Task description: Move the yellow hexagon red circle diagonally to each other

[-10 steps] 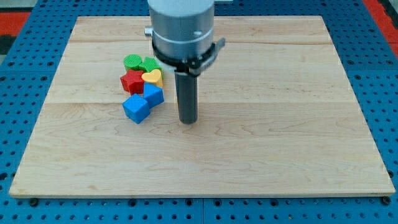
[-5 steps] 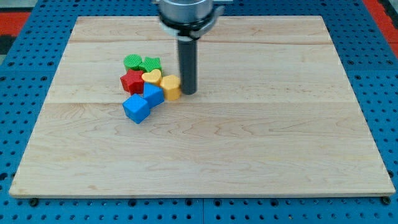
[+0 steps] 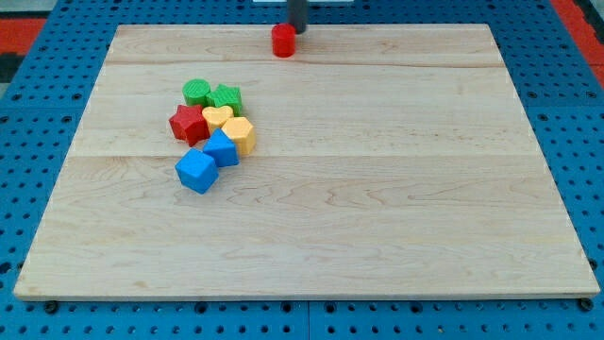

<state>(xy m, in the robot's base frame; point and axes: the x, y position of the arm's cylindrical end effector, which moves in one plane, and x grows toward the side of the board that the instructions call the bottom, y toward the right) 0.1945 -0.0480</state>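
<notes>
The red circle (image 3: 283,41) sits near the view's top edge of the wooden board (image 3: 377,189), just left of the middle. My tip (image 3: 296,30) is right behind it at the view's top, touching or almost touching its upper right side. The yellow hexagon (image 3: 242,136) lies far below and to the left, at the right side of a tight cluster of blocks. It touches the yellow heart (image 3: 217,117) and a blue block (image 3: 222,149).
The cluster also holds a green circle (image 3: 196,92), a green star (image 3: 226,97), a red star (image 3: 189,123) and a blue cube (image 3: 196,171). The blue pegboard (image 3: 585,142) surrounds the board on all sides.
The arm has moved up the view, from beside the cluster to the top edge. The red circle and the yellow hexagon now show. The cluster has shifted slightly left.
</notes>
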